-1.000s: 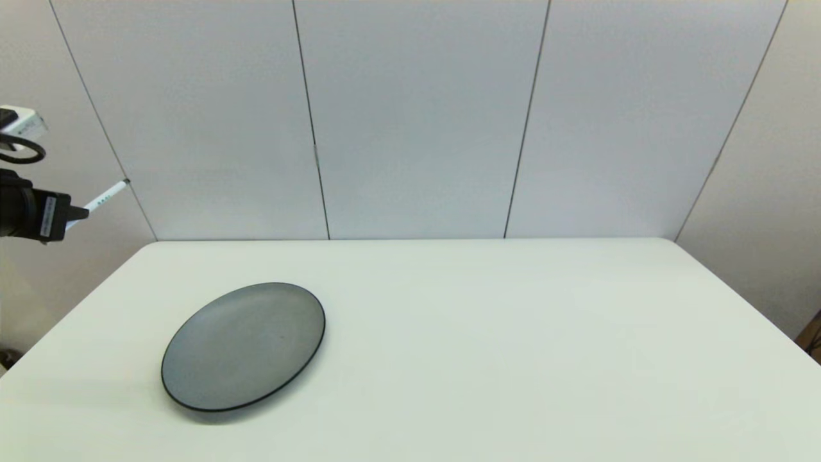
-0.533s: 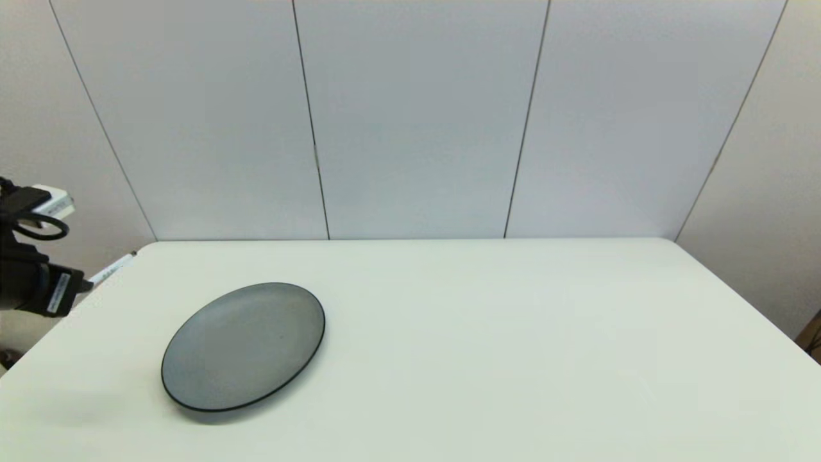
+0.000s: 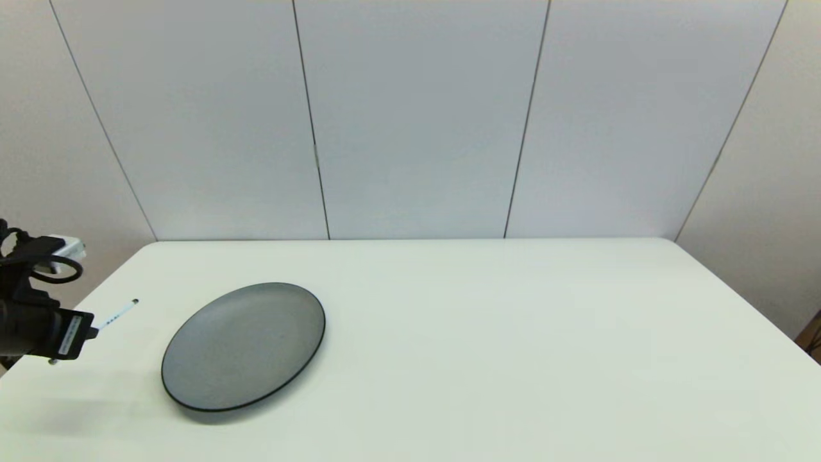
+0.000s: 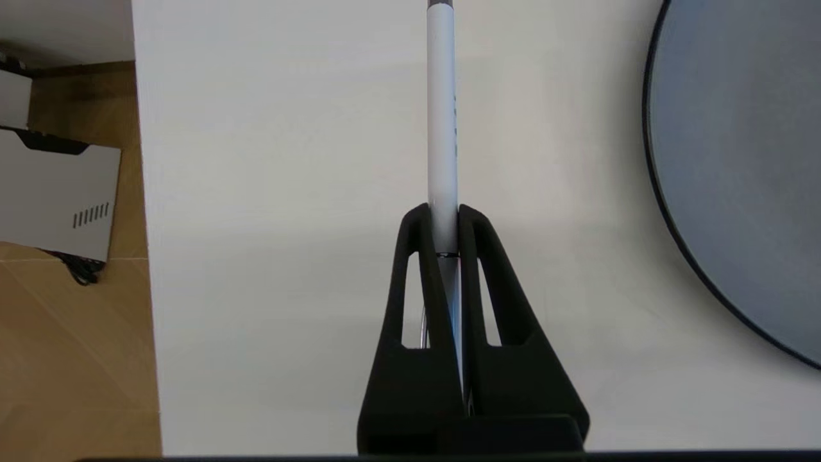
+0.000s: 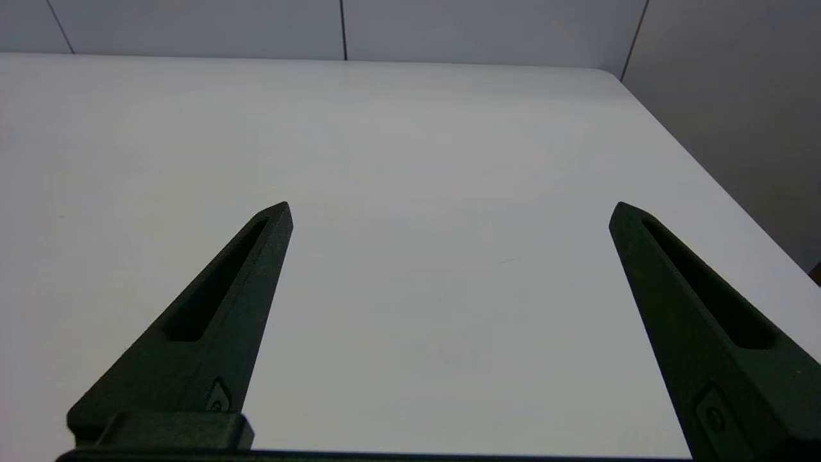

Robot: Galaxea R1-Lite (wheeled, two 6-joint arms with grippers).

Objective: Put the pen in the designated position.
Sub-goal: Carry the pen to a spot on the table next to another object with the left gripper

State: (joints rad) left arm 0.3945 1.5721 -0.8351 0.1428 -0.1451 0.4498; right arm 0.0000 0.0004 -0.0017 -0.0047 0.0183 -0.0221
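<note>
Left gripper (image 4: 442,215): you see its two black fingers pressed together on the pen, clamping the barrel between the tips; in the head view the left gripper (image 3: 90,332) sits at the table's left edge, just beside the plate's left side.
Pen (image 4: 441,122): you have the thin white pen held near its middle, the barrel running straight out from the fingertips, with tiny dark print along one side and a dark tip at the far end. In the head view the pen (image 3: 118,314) points up and to the right, over the white tabletop left of the plate. You cannot tell whether it touches the table.
Plate (image 3: 244,344): you find the round grey plate with a dark rim lying flat on the table's left half, apart from the pen.
Table (image 3: 500,346): plain white top under everything.
Right gripper (image 5: 449,212): you see its fingers spread wide, holding nothing, above bare white tabletop; out of the head view.
</note>
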